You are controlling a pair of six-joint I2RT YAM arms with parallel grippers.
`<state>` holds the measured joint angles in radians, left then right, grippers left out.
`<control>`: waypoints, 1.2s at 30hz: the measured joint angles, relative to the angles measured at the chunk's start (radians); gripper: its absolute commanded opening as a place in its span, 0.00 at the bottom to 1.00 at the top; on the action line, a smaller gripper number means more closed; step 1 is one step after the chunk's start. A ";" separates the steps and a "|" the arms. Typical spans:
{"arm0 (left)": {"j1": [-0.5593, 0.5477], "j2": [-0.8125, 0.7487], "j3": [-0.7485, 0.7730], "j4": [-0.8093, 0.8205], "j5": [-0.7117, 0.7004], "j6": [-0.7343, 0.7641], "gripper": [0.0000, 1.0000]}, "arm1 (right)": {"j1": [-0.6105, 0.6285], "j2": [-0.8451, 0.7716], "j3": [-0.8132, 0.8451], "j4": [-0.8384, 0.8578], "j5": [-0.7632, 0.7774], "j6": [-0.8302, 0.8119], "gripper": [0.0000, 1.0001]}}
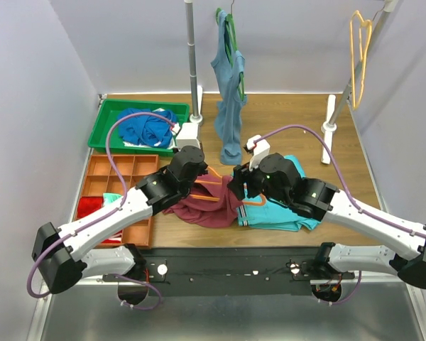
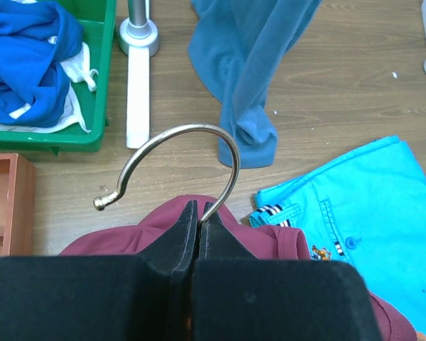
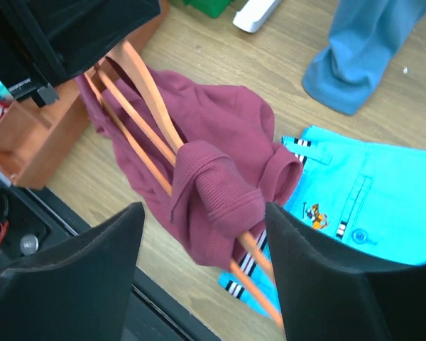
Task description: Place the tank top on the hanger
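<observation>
left pincer (image 2: 199, 222) clamped shut on the metal hook (image 2: 211, 135) of the orange hanger (image 3: 140, 91), right pincer (image 3: 202, 217) spread wide above the maroon tank top (image 3: 224, 153), which bunches around one hanger arm over the worktop (image 3: 227, 64), hiding that arm's middle.

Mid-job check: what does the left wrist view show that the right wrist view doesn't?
Left wrist only: the left end effector shut on the metal hook. Right wrist only: the arms of the hanger running through the fabric, the open right end effector. Both: the green bin, the orange tray, the tank top, the turquoise garment, the hanging grey-blue top.
</observation>
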<state>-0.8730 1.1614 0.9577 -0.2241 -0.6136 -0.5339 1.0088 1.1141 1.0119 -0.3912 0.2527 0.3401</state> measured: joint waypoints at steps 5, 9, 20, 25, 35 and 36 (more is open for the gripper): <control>-0.018 -0.033 0.008 -0.015 0.013 0.026 0.00 | 0.000 -0.020 0.000 0.001 -0.072 -0.042 0.48; -0.032 -0.045 0.040 -0.043 0.035 0.057 0.00 | 0.000 -0.019 0.000 -0.009 -0.136 -0.068 0.46; -0.068 -0.081 0.109 -0.079 0.078 0.125 0.00 | 0.000 -0.049 0.010 -0.063 -0.265 -0.098 0.46; -0.078 -0.084 0.121 -0.077 0.089 0.133 0.00 | 0.000 -0.080 0.010 -0.076 -0.275 -0.098 0.45; -0.085 -0.090 0.129 -0.070 0.103 0.145 0.00 | 0.000 -0.104 -0.011 -0.056 -0.313 -0.063 0.01; -0.085 -0.090 0.129 -0.071 0.103 0.147 0.04 | 0.000 -0.104 -0.013 -0.055 -0.311 -0.058 0.01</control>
<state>-0.9581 1.0714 1.0870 -0.2947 -0.5106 -0.3866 1.0084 1.0100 0.9993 -0.4461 -0.0578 0.2817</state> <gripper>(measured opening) 0.019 0.094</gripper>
